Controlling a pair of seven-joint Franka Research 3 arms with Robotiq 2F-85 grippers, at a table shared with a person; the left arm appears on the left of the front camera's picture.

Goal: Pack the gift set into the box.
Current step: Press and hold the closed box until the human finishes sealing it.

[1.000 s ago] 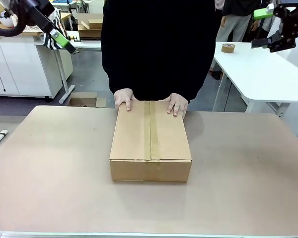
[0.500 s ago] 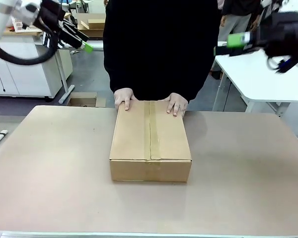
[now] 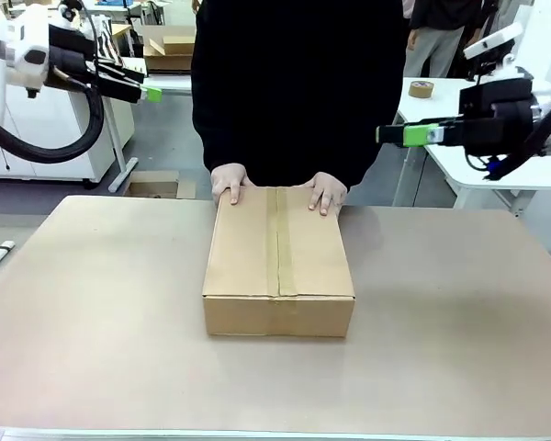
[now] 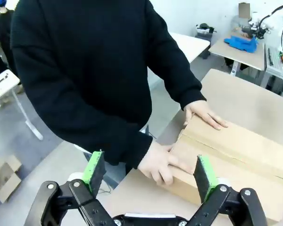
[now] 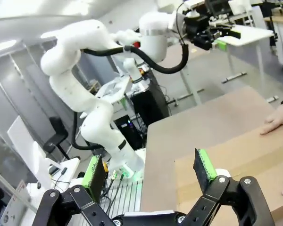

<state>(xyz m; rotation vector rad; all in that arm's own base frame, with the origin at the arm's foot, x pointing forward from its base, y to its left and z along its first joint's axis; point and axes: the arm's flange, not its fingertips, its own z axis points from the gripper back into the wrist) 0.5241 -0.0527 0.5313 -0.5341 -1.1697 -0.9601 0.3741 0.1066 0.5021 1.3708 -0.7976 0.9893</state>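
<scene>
— What do we see on the table?
— The box, mid-frame, flaps shut with a tape strip along the seam; the person's hands rest flat on its far edge.
— And we ourselves?
— Our left fingers upper left, our right fingers upper right, both above the table, spread wide, holding nothing.
</scene>
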